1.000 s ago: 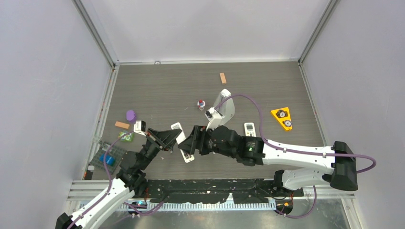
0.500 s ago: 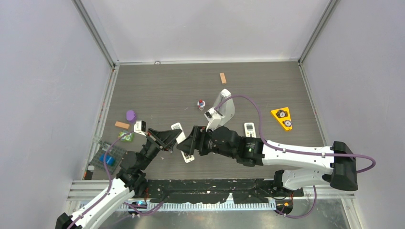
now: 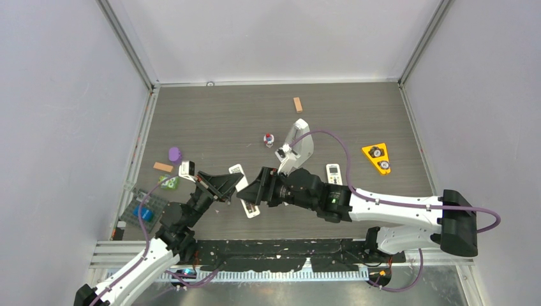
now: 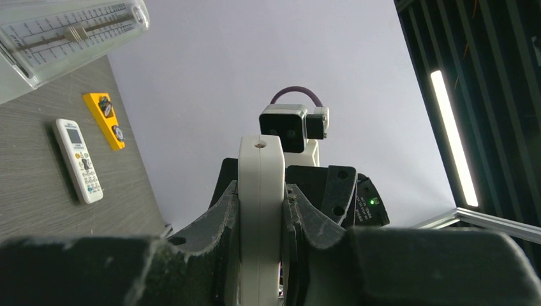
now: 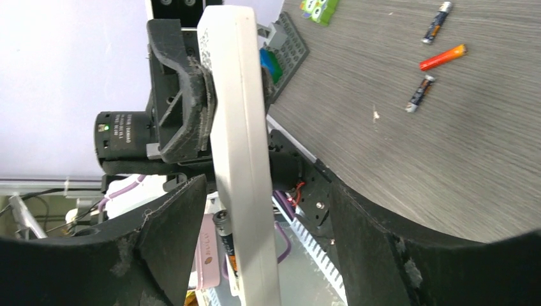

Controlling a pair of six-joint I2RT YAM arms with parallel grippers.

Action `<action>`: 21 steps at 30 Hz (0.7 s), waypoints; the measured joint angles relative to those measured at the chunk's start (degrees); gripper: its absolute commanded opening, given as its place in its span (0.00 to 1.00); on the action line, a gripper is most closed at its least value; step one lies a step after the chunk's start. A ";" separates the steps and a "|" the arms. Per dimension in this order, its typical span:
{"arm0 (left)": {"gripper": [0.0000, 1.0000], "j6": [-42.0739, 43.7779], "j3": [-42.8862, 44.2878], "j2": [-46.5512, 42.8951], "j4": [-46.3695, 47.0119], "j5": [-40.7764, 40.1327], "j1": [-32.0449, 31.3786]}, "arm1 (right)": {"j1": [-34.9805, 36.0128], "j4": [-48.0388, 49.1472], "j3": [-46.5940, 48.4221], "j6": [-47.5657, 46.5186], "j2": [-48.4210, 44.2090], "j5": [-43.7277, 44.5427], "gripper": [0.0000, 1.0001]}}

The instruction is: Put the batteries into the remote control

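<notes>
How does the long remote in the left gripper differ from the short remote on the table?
The long remote control is clamped on edge in the left gripper; the short remote lies flat on the table. The long one shows a plain edge; the short one, display and buttons. Both are white.

Bright even lighting, soft shadows, blurred near claw edges

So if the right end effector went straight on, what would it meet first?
Probably the left end effector, clamped on the remote control that runs between the open fingers of the right end effector; depth is unclear.
</notes>
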 measured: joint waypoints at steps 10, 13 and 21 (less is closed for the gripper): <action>0.00 0.42 0.00 1.33 2.75 0.46 0.00 | -0.04 4.98 -2.27 2.62 0.00 -3.52 0.76; 0.00 0.42 0.00 1.70 3.30 0.66 0.00 | -0.04 5.88 -2.56 2.97 0.00 -3.87 0.78; 0.00 0.35 0.00 1.88 3.74 0.74 0.00 | -0.74 5.70 -2.58 2.78 -1.68 -3.61 0.79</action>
